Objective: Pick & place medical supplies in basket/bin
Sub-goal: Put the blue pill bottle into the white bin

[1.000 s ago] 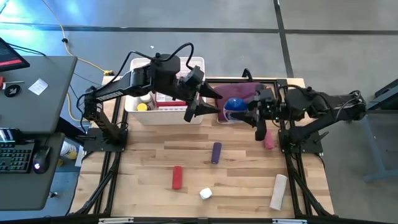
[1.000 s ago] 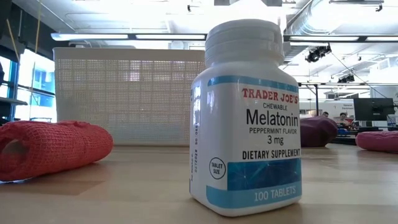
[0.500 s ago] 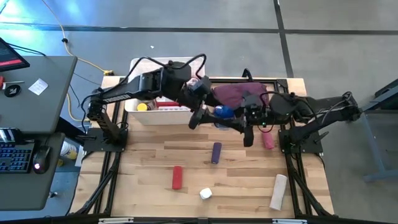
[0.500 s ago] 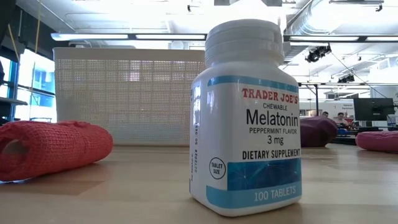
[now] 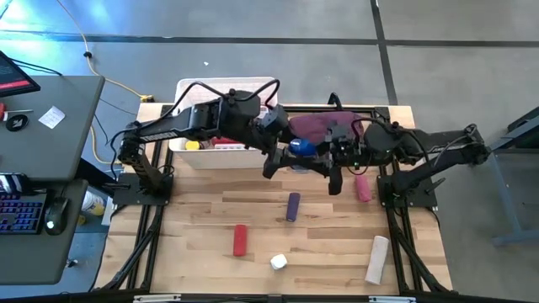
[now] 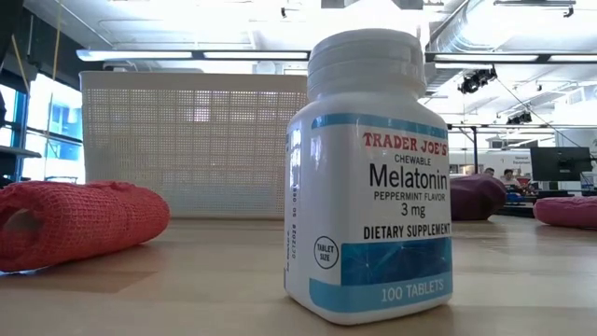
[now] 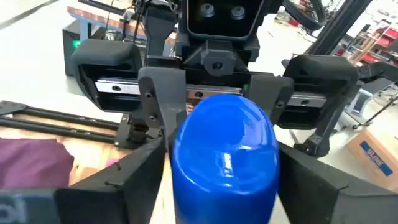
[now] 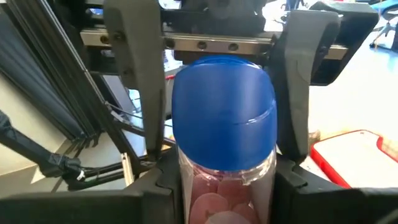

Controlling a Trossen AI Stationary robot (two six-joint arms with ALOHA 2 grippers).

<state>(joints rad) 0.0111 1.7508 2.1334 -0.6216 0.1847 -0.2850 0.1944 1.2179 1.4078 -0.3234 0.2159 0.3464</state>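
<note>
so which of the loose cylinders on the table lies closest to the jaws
The purple cylinder; it lies just below the two meeting grippers, while the red roll and white tube lie farther off.

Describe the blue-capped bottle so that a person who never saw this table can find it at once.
Start at the white basket at the table's far edge, then look beside it, in front of the maroon cloth. There the left tool and right tool meet around a clear bottle. Unlike the rolls lying on the wood, it is held off the table and has a round blue cap.
</note>
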